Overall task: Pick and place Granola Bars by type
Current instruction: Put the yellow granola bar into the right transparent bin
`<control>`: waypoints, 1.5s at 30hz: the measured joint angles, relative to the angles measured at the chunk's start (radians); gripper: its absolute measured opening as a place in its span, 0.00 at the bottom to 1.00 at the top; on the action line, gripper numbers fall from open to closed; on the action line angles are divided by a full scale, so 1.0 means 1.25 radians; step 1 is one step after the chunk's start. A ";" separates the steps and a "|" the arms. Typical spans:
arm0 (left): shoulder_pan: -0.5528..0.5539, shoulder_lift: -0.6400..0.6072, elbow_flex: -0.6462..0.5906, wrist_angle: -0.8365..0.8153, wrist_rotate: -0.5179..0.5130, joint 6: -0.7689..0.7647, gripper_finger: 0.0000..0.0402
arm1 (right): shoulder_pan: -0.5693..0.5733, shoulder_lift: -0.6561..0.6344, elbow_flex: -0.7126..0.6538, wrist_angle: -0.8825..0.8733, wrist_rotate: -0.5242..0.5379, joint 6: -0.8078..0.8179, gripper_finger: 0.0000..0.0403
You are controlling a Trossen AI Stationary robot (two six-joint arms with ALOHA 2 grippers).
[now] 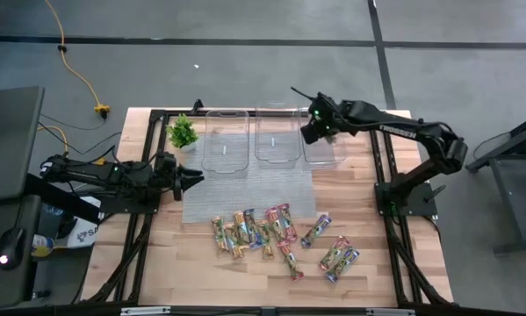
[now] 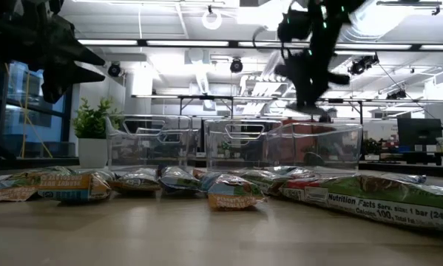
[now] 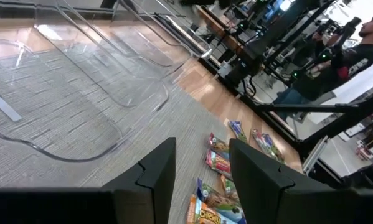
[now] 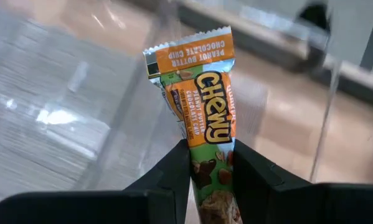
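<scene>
My right gripper (image 1: 313, 130) (image 4: 211, 146) hangs over the right-hand clear tub (image 1: 326, 145), shut on an orange-and-green granola bar (image 4: 202, 93). Several more granola bars (image 1: 276, 235) (image 2: 206, 185) in green, red and purple wrappers lie flat and scattered on the wooden table near its near edge. My left gripper (image 1: 195, 178) (image 3: 202, 149) is open and empty above the left edge of the grey mat (image 1: 245, 189), pointing toward the table's right, with the bars (image 3: 220, 162) beyond its fingertips. My right gripper pinches the granola bar between its two fingers at the bar's middle (image 4: 210, 134). The upper half with its crimped orange end (image 4: 189, 53) sticks out past the fingertips. The bar is lifted clear, above the tub.
Three clear tubs stand side by side along the far edge of the mat: left (image 1: 226, 140), middle (image 1: 276, 136) and right. A small potted plant (image 1: 183, 132) stands left of them. Black frame rails (image 1: 148, 228) run along both table sides. A person (image 3: 354, 50) stands beyond the table.
</scene>
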 joint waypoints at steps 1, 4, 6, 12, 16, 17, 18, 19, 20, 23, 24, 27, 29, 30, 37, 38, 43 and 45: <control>0.000 0.000 0.000 0.000 0.000 0.001 0.35 | -0.009 0.000 -0.023 0.015 -0.012 0.004 0.22; 0.000 0.000 0.000 0.000 0.000 0.008 0.35 | -0.025 0.000 -0.088 0.081 -0.040 0.008 0.22; 0.000 0.000 0.000 0.000 0.000 0.017 0.35 | -0.035 0.000 -0.122 0.122 -0.070 -0.006 0.22; 0.000 0.000 0.000 -0.003 0.007 0.028 0.35 | -0.052 0.000 -0.166 0.166 -0.115 -0.036 0.29; 0.000 0.000 0.000 -0.016 0.009 0.028 0.35 | -0.059 0.000 -0.163 0.172 -0.111 -0.062 0.38; 0.000 0.000 0.000 -0.020 0.009 0.027 0.35 | -0.062 0.000 -0.163 0.175 -0.111 -0.067 0.40; 0.000 0.000 0.000 -0.022 0.009 0.027 0.35 | -0.064 0.000 -0.163 0.177 -0.115 -0.073 0.42; 0.000 0.000 0.000 -0.023 0.009 0.026 0.35 | -0.066 0.000 -0.163 0.183 -0.122 -0.084 0.43; 0.000 0.000 0.000 -0.024 0.009 0.026 0.35 | -0.066 0.000 -0.163 0.197 -0.137 -0.096 0.44; 0.000 0.000 0.000 -0.024 0.009 0.024 0.35 | -0.066 -0.016 -0.163 0.265 -0.205 -0.126 0.46; 0.000 0.000 0.000 -0.024 0.009 0.024 0.35 | -0.066 -0.027 -0.163 0.294 -0.231 -0.130 0.46; 0.000 0.000 0.000 -0.024 0.009 0.023 0.35 | -0.063 -0.067 -0.163 0.389 -0.311 -0.129 0.45; 0.000 0.000 0.000 -0.024 0.009 0.021 0.35 | -0.052 -0.098 -0.163 0.466 -0.360 -0.114 0.45; 0.000 0.000 0.000 -0.024 0.009 0.021 0.35 | -0.042 -0.113 -0.163 0.515 -0.387 -0.112 0.45; 0.000 0.000 0.000 -0.024 0.009 0.021 0.35 | 0.110 -0.186 -0.161 0.711 -0.442 -0.086 0.46; 0.000 0.000 0.000 -0.024 0.009 0.021 0.35 | 0.142 -0.189 -0.161 0.715 -0.440 -0.085 0.46; 0.000 0.000 0.000 -0.024 0.009 0.021 0.35 | 0.313 -0.187 -0.161 0.698 -0.405 -0.077 0.46; 0.000 0.000 0.000 -0.024 0.009 0.021 0.35 | 0.373 -0.188 -0.161 0.677 -0.364 -0.079 0.46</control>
